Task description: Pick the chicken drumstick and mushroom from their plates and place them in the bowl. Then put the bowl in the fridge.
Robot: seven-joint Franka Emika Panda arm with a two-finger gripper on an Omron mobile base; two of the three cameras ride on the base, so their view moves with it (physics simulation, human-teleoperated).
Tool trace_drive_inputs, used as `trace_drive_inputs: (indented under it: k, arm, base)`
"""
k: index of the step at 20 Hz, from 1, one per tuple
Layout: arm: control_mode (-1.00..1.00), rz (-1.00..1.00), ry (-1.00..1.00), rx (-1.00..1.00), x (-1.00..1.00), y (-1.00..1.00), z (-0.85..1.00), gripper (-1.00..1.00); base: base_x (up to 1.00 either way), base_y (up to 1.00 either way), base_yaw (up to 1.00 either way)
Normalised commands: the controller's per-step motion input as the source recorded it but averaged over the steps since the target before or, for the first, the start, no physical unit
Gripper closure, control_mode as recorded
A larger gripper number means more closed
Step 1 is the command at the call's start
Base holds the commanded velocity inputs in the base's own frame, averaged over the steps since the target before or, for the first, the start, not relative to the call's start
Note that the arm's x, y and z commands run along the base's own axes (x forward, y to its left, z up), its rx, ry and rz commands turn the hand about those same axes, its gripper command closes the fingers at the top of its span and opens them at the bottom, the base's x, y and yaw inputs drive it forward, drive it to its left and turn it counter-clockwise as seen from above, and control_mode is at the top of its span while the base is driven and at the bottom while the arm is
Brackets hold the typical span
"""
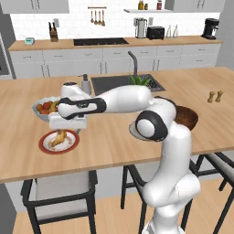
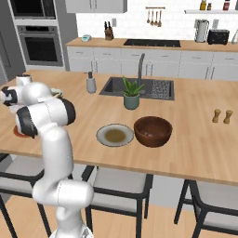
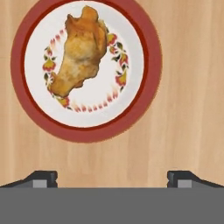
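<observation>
Chicken drumstick [image 3: 80, 51]: lies on the red-rimmed plate [image 3: 148, 94], near the island counter's [image 1: 114, 137] front edge.
Gripper [image 3: 112, 177]: above the plate, jaws wide apart, holding nothing.
Wooden bowl [image 2: 153, 131]: beside the olive-grey plate [image 2: 115, 135].

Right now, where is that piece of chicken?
The chicken drumstick lies on the red-rimmed white plate at the left of the wooden counter in the left base view, just in front of the fruit bowl, ahead of and below the open gripper.
</observation>
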Motion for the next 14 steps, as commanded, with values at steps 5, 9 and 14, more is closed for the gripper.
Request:
trace_drive_inputs:
  k: [5,9,14]
  arm:
    - [-1.0,0.0,-0.04,0.11,0.02,-0.03,-0.49,-1.0]
    - [-1.0,0.0,-0.08,0.04,0.29,0.16,-0.28,-1.0]
    - [-1.0,0.0,-0.11,0.0,0.28,0.06,-0.11,-1.0]
  base:
    - [0.0,0.0,0.0]
    - [0.0,0.0,0.0]
    - [0.0,0.0,0.0]
